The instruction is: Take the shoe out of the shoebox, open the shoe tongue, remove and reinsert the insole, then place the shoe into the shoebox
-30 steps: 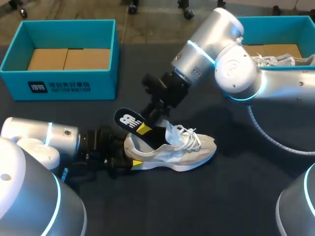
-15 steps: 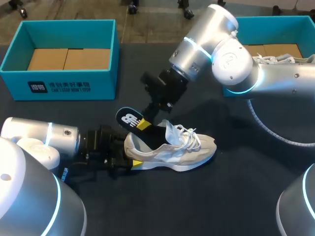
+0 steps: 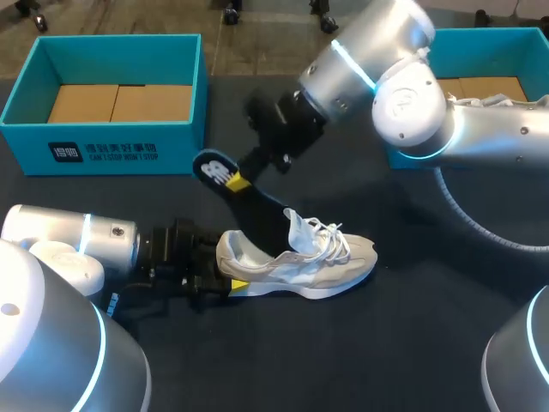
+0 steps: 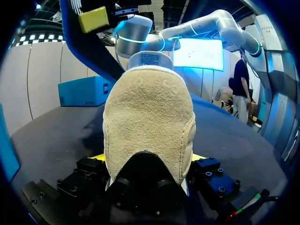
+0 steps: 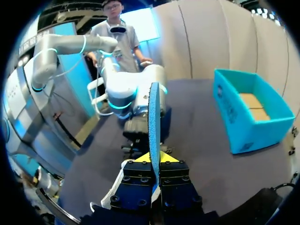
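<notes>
The beige heel of the shoe is pinched between the left gripper's fingers; above it the right gripper clasps the dark insole.

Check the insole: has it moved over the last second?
Yes. The insole, pinched in the right claw, has been drawn further up out of the shoe, its heel end now closer to the left shoebox and its front corner.

Looking at a cream shoe sitting upright mid-table, toe pointing right, laces hanging loose. Also spotting a dark insole with a white logo, sticking out of the opening at a slant, heel end raised toward the back left, front end tucked inside. Noticing an open teal shoebox sitting well apart at back left, showing brown cardboard inside.
</notes>
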Motion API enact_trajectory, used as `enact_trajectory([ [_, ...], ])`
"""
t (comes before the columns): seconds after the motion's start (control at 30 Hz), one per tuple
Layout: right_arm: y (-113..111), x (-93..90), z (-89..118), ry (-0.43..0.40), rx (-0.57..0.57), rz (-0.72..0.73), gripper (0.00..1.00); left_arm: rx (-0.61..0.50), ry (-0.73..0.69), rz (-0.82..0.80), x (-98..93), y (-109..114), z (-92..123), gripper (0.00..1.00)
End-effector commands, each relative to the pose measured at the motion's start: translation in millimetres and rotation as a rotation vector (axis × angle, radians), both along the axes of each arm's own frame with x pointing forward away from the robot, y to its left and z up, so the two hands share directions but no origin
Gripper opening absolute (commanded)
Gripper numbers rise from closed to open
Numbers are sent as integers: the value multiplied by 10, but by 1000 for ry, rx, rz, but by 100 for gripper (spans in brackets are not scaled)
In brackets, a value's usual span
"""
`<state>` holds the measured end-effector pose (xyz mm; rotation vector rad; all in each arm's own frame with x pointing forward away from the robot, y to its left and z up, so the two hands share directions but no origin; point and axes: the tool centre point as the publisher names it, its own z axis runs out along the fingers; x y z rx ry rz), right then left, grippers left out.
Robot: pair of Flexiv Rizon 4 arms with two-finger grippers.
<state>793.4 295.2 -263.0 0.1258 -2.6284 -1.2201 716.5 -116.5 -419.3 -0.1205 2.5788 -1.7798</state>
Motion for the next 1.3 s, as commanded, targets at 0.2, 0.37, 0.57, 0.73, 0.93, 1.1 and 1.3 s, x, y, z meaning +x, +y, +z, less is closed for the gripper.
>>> enact_trajectory([
  [0.2, -64, 135, 559, -141, 13, -138, 0, 0, -1, 1, -2, -10, -4, 0],
  [0.37, -50, 273, 802, -179, 18, -181, 0, 0, -1, 1, -2, -10, -4, 0],
  [0.57, 11, 439, 1112, -257, 30, -204, 0, 0, -1, 1, -2, -10, -4, 0],
  [0.73, 16, 548, 1273, -303, 30, -215, 0, 0, -1, 1, -2, -10, -4, 0],
  [0.93, 16, 548, 1273, -303, 30, -215, 0, 0, -1, 1, -2, -10, -4, 0],
  [1.1, 16, 548, 1273, -303, 30, -215, 0, 0, -1, 1, -2, -10, -4, 0],
  [1.3, 16, 548, 1273, -303, 30, -215, 0, 0, -1, 1, -2, -10, -4, 0],
])
